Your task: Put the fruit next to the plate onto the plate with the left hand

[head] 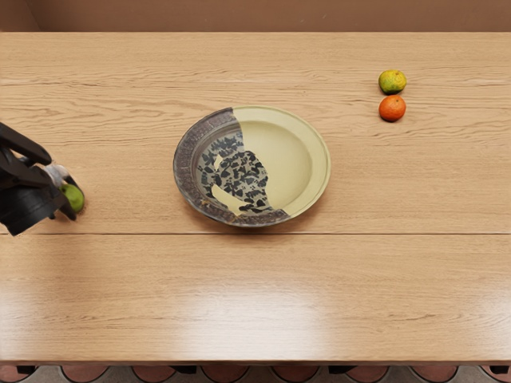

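Head view, slanting down on a long pale wooden table point(255, 279): straight grain along the boards, a seam across the middle, a soft glossy sheen near the front edge. At centre, a shallow round ceramic plate point(307, 155), smooth and glazed. Cream-yellow on its right part, dark grey-blue with a mottled black pattern on its left, the two colours meeting along a jagged line.

At the left edge, the black left hand point(32, 199), blocky and matte, with the arm cut off by the frame. Closed around a small round green fruit point(74, 197), smooth-skinned and shiny, with dark fingers point(70, 182) wrapped over its top and near side and one pale fingertip just above. Only the right-hand slice of that fruit visible, the rest hidden behind the fingers. Held well to the left of the plate, apart from its rim. Hard to tell whether resting on the wood or raised just off it.

Far off at the upper right, two more small round fruits close together, nearly touching: a yellow-green fruit point(392, 81) with dull blotchy skin behind, an orange fruit point(392, 108) with smooth bright skin in front. Beyond the far table edge, a plain brown wall point(255, 14). Below the front edge, reddish floor tiles point(231, 373), cropped and hard to make out.
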